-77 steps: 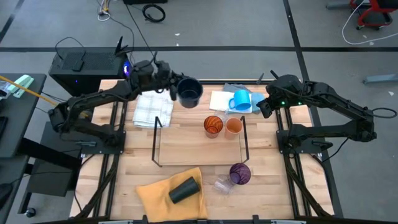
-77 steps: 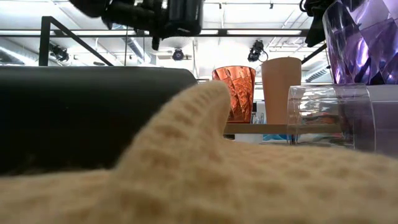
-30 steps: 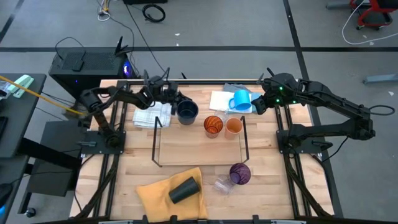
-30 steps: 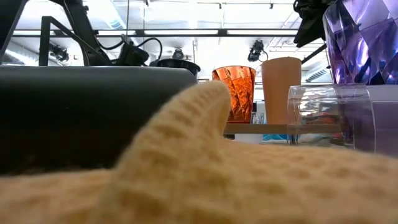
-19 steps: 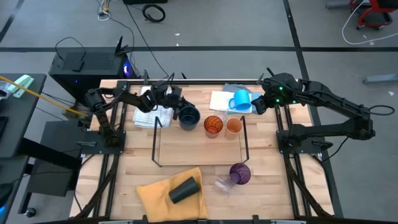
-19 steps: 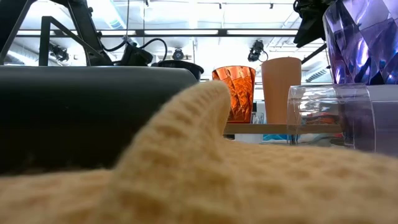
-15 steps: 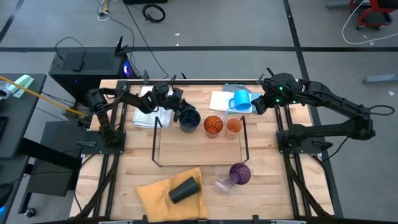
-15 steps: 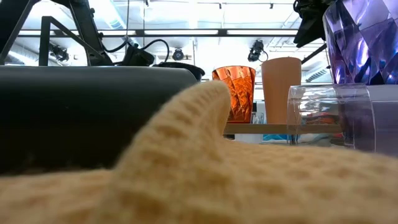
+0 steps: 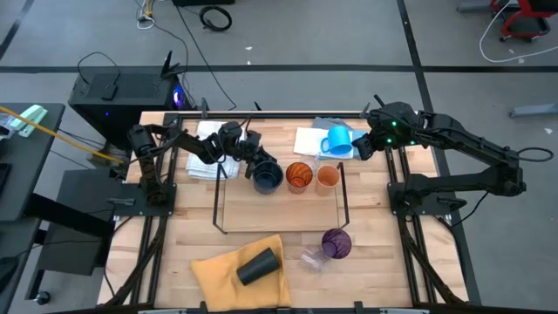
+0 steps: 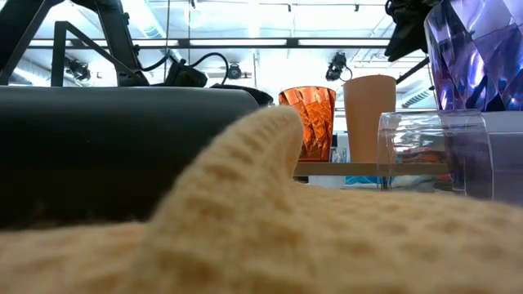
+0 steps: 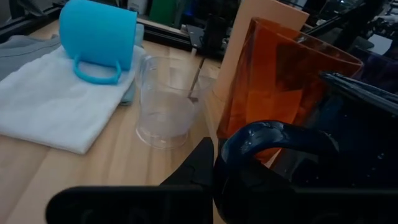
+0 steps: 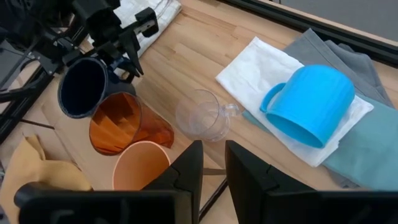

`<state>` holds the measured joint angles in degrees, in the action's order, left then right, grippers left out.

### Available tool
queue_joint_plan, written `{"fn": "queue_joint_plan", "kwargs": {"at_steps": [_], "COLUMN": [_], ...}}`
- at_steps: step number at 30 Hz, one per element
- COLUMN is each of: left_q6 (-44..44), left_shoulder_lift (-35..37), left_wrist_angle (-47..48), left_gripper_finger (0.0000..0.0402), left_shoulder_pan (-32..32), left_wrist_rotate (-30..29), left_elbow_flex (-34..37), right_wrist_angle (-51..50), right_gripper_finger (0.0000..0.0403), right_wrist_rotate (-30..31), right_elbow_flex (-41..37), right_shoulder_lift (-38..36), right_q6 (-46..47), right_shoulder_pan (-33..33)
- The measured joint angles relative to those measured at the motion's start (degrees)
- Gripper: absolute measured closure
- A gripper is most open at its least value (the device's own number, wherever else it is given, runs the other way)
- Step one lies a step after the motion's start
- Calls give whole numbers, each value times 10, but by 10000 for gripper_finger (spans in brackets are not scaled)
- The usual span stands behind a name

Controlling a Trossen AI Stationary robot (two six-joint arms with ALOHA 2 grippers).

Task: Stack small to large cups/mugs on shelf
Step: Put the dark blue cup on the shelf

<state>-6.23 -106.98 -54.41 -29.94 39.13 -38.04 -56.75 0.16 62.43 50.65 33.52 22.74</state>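
While the left end effector (image 9: 250,158) reaches in over the back left corner of the shelf (image 9: 261,209), its fingers are clamped tight on the handle of the dark navy mug (image 9: 268,177), which sits upright at the shelf's rear edge, just beside the faceted orange cup (image 9: 299,175). Next along the same edge stands the plain orange cup (image 9: 328,177), close against the faceted one, so the three form a row across the back of the shelf. In the left wrist view the mug's handle (image 11: 277,140) shows directly in front of the wrist, with the faceted orange cup right behind it. A small clear glass (image 12: 202,116) stands on the table (image 9: 384,253) just behind the orange cups, near the white cloth (image 9: 310,140) on which the bright blue mug (image 9: 336,140) lies on its side. The right end effector (image 9: 366,149) hovers just beside that blue mug with its fingers a little apart and nothing between them. Near the front of the table the purple cup (image 9: 336,243) stands with another clear glass (image 9: 312,258) lying beside it, and the black cup (image 9: 257,267) lies on its side on the yellow cloth (image 9: 218,270).
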Motion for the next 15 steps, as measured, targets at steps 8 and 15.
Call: {"fn": "queue_joint_plan", "kwargs": {"at_steps": [8, 15], "left_q6": [0, 0], "left_shoulder_lift": [0, 0], "left_wrist_angle": [3, 16], "left_gripper_finger": [384, 384], "left_shoulder_pan": [0, 1], "left_wrist_rotate": [-1, -2], "left_elbow_flex": [0, 0], "right_wrist_angle": [5, 8], "right_gripper_finger": [328, 328], "right_wrist_rotate": [0, 0], "right_elbow_flex": [0, 0], "right_shoulder_lift": [0, 0], "right_q6": [0, 0], "right_shoulder_pan": [0, 0]}}
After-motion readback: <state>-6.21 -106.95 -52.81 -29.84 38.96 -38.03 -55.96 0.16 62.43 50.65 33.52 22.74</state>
